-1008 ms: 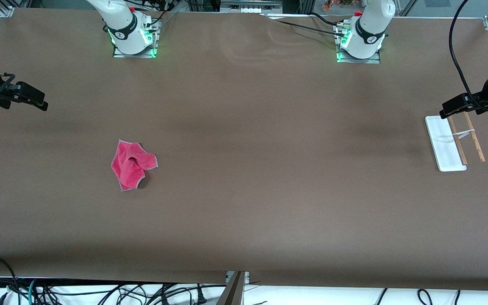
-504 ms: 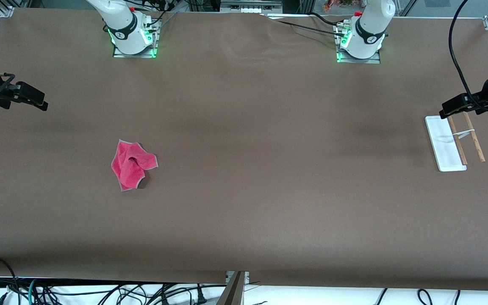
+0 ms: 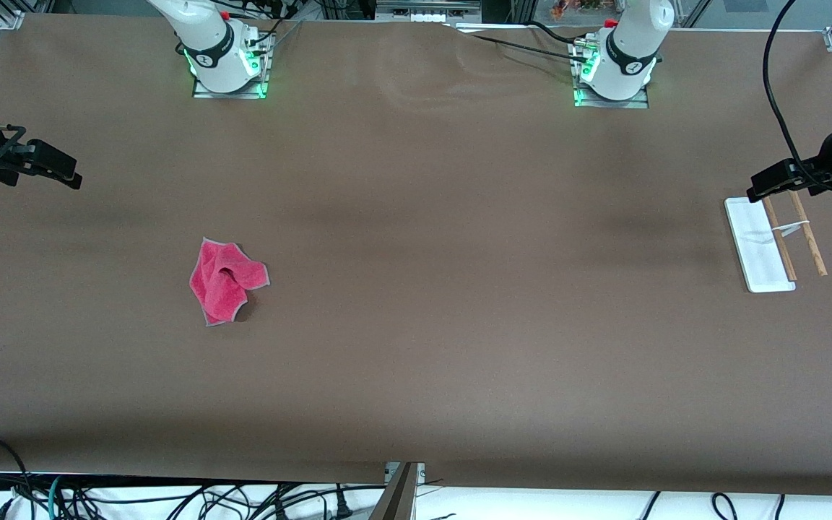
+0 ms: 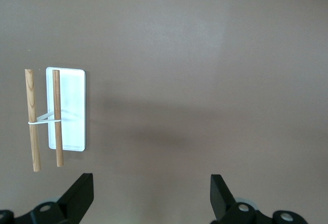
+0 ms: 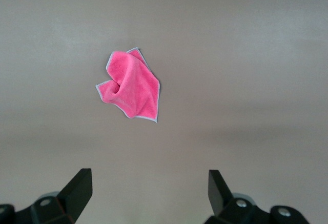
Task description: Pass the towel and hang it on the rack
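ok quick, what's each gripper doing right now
left gripper: open, empty, over the table by the rack.
right gripper: open, empty, up above the towel.

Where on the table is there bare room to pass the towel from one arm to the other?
The whole brown stretch between the towel and the rack lies bare, and so does the strip along the table's near edge. Only the rack's end is tight, with the open left gripper up beside the rack. The open right gripper hangs over the towel's end.

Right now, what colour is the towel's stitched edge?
Pale grey, around the pink-red towel; it shows best in the right wrist view.
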Robot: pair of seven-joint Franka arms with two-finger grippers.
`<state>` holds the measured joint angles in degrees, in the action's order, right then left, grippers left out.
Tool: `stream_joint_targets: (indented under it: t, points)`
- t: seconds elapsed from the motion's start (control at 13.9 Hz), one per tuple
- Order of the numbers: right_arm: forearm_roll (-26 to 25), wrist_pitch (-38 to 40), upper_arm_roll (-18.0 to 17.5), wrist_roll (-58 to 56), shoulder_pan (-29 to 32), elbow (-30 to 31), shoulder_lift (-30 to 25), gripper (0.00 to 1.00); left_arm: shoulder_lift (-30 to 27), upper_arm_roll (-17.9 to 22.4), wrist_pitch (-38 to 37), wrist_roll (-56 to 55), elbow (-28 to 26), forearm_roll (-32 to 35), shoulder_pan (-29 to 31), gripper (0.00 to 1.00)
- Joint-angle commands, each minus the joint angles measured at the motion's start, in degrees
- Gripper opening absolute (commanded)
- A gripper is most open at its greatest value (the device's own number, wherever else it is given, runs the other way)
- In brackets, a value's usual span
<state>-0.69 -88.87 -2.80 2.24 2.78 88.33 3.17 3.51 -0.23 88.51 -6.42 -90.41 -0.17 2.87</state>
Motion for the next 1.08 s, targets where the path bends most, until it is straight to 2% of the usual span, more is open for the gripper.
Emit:
stream_joint_targets:
  t: [0.0,0.43,0.86,1.01]
  points:
    - [0.4,0.6,0.1,-0.5,0.1,-1.4,0.4,1.00,0.9,0.1,-1.3,1.0,2.0,-1.2,-0.1,1.00]
    - [0.5,1.2,-0.2,-0.2,-0.1,-1.1,1.6,1.00,0.9,0.1,-1.3,1.0,2.0,-1.2,0.0,1.00]
    - [0.2,0.4,-0.2,-0.2,-1.6,-1.2,8.2,1.00,1.0,0.1,-1.3,1.0,2.0,-1.1,0.0,1.00]
    - [0.2,-2.6,-0.2,-0.2,-2.2,-1.1,11.2,1.00,1.2,0.1,-1.3,1.0,2.0,-1.1,0.0,1.00]
